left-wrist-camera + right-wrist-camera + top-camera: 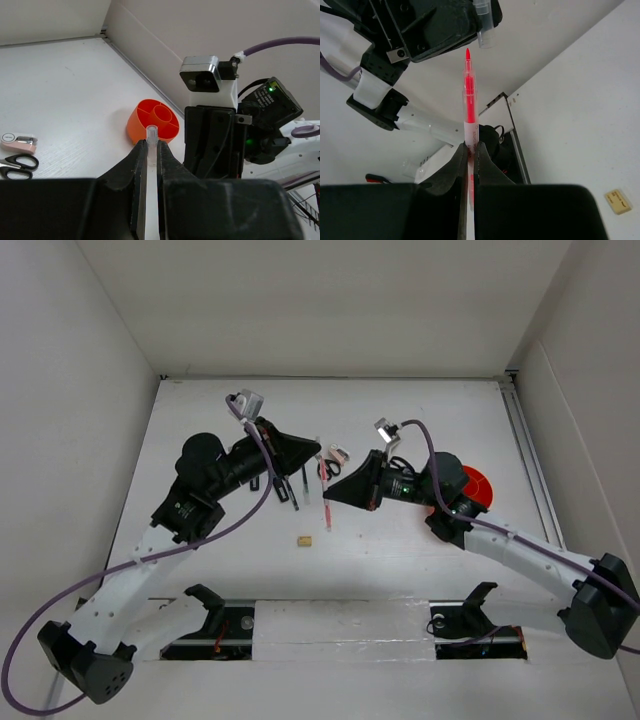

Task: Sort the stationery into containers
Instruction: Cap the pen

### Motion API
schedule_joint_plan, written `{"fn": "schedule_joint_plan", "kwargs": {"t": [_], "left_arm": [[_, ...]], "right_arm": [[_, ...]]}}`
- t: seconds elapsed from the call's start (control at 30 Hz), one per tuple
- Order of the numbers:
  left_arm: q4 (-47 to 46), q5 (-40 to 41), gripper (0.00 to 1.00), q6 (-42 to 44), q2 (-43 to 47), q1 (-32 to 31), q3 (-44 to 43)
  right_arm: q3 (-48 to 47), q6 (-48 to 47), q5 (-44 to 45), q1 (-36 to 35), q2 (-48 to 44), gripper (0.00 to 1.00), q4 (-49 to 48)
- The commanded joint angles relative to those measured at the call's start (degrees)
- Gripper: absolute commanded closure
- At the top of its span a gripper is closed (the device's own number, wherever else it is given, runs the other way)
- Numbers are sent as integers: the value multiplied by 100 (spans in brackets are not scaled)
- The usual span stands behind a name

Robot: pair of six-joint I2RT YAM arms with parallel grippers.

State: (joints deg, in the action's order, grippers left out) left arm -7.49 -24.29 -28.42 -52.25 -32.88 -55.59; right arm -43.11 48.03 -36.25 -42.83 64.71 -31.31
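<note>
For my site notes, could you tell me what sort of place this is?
Probably a robot test booth: plain white wall panels enclose a white table, with two black-and-white arms bolted at its near edge.

cup (137,128) 1; scissors (18,165) 1; red pen (469,106) 1; cap (152,138) 1; eraser (303,539) 1; pinkish-white piece (18,142) 1; dark pens (290,492) 2+

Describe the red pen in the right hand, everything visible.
The pen is thin, with a see-through plastic barrel showing red inside, a pointed red-orange tip and a white printed band lower down. It is uncapped, clamped between the right hand's fingers, held in the air, its tip aimed at a clear cap gripped by the left hand.
</note>
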Motion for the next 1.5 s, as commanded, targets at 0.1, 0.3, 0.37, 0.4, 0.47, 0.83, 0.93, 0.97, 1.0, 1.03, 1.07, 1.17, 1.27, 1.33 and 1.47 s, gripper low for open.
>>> {"fn": "schedule_joint_plan", "kwargs": {"t": [0.1, 0.3, 0.37, 0.4, 0.47, 0.83, 0.93, 0.97, 1.0, 1.03, 1.07, 1.17, 1.27, 1.33, 1.47], "left_arm": [[-535, -199, 100, -40, 267, 19, 101], [-596, -5, 100, -40, 391, 19, 154], [-596, 56, 100, -40, 444, 19, 154], [-596, 56, 100, -40, 444, 19, 154], [-596, 56, 100, -40, 444, 19, 154], [-544, 4, 100, -93, 444, 19, 154], [-543, 4, 100, -93, 444, 19, 154], [-543, 4, 100, -93, 444, 19, 154], [-543, 4, 100, -93, 444, 19, 154], [-543, 4, 100, -93, 444, 19, 154], [-543, 4, 100, -93, 496, 19, 154], [-543, 4, 100, -93, 496, 19, 154], [-543, -57, 100, -93, 496, 19, 154], [-543, -58, 100, -93, 496, 19, 154], [-543, -119, 100, -93, 496, 19, 154]], "right_arm": [[-4, 251, -163, -129, 86, 100, -833], [136, 312, -102, -235, 86, 100, -1149], [136, 312, -102, -296, 138, 100, -1149], [136, 312, -49, -357, 139, 100, -1149], [136, 312, -49, -410, 200, 100, -1149], [23, 172, 180, -410, 200, 100, -1097], [-31, 119, 180, -410, 200, 100, -1017], [-31, 119, 180, -358, 200, 100, -1017], [-31, 119, 180, -358, 200, 100, -1017], [-31, 119, 180, -306, 200, 100, -957], [-31, 119, 180, -305, 200, 100, -956], [-31, 66, 249, -305, 147, 100, -904], [-31, 66, 250, -252, 147, 100, -903], [-31, 66, 250, -200, 147, 100, -903], [-83, 14, 250, -200, 147, 100, -903]]}}
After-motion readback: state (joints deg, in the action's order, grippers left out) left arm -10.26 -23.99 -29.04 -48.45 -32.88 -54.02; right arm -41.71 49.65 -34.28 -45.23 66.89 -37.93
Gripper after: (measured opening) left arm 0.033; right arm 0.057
